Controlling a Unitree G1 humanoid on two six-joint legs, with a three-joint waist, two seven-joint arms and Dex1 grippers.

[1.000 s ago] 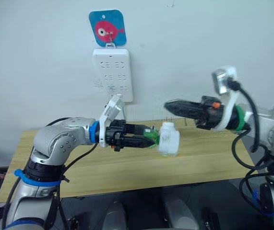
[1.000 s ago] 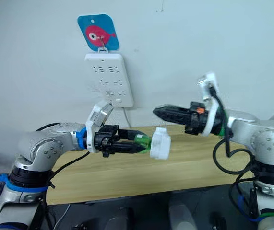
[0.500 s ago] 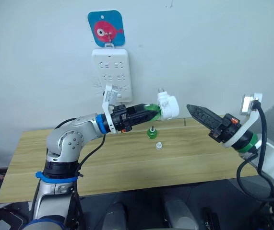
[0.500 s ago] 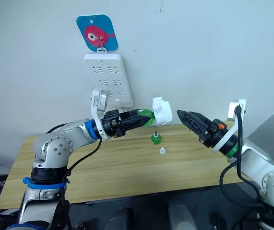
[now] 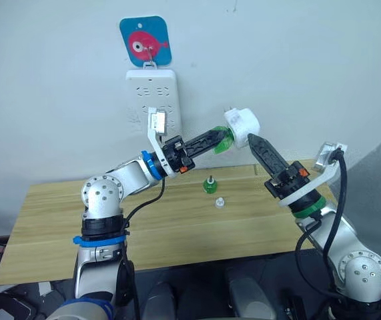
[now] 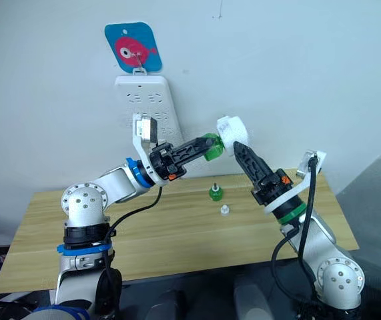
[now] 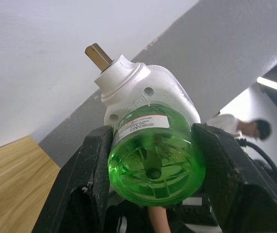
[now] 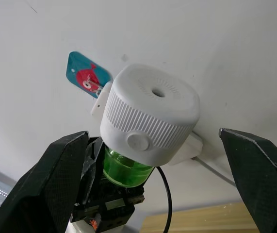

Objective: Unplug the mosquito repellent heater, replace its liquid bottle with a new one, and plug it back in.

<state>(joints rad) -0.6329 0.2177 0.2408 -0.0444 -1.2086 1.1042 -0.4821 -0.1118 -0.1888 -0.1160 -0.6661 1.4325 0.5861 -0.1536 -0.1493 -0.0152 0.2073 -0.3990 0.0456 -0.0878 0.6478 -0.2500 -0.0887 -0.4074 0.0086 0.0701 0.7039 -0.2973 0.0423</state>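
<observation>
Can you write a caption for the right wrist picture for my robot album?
Right gripper open around the white heater, its green bottle clamped by the left gripper.

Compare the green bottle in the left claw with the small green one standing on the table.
The held green bottle is up in the air, screwed into the white heater, clamped in the left claw. The green bottle on the table stands free and upright, with a dark stem on top. The held one looks larger. Both are translucent green.
</observation>
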